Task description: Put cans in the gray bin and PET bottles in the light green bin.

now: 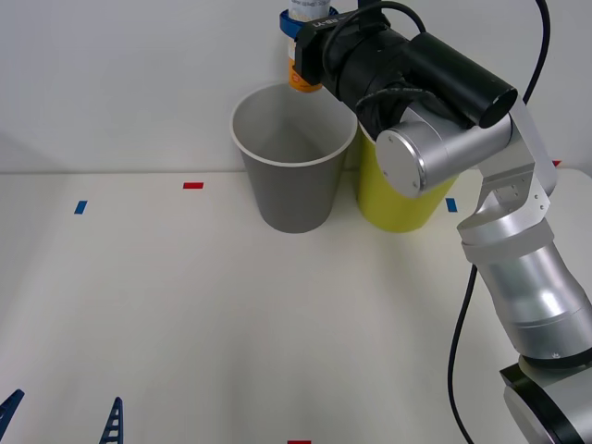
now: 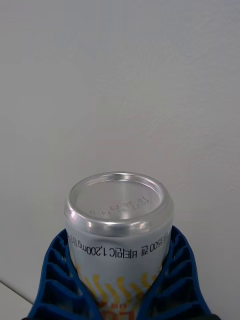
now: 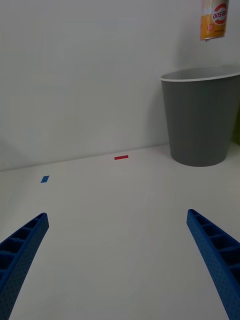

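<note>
right jaws [image 2: 122,280]: closed on the can [image 2: 119,225], blue fingers [image 2: 57,280] on both its sides | can: held in the air above the opening of the gray bin [image 1: 294,171] | light green bin [image 1: 398,199]: just beside the gray one | left jaws [image 3: 120,260]: wide open, holding nothing, low over the counter [image 1: 185,314]

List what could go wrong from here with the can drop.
1. The can, held by the right gripper, hangs above the gray bin's opening, near its middle; released now, it might still clip the rim.
2. The light green bin stands close beside; a bounce could land the can there.
</note>
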Controlling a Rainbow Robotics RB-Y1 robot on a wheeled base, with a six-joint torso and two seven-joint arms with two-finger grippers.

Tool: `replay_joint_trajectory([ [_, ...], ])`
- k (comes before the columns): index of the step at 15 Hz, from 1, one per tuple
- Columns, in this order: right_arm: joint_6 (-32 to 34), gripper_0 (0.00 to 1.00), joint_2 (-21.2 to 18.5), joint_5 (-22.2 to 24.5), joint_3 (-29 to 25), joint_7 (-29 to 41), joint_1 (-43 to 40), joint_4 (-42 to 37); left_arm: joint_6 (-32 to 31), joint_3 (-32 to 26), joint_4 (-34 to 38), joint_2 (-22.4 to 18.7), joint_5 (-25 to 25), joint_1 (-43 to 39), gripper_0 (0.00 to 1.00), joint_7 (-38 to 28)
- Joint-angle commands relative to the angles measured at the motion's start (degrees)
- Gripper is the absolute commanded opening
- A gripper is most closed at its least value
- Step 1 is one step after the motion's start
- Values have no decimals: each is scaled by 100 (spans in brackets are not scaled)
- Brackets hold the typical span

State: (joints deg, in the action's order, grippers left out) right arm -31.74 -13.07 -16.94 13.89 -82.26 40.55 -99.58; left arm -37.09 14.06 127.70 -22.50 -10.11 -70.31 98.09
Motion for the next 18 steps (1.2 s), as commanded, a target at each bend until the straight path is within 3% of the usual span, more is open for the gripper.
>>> replay_joint_trajectory([
  [1,1,99,33,85,0,-35,-4,0,0,0,0,0,0,0,95,0],
  [12,124,100,-11,208,17,-176,-30,-17,0,0,0,0,0,0,95,0],
  [15,194,100,7,516,-167,-194,-619,-597,0,0,0,0,0,0,95,0],
  [18,185,100,42,542,-466,-194,-1129,-1169,0,0,0,0,0,0,95,0],
])
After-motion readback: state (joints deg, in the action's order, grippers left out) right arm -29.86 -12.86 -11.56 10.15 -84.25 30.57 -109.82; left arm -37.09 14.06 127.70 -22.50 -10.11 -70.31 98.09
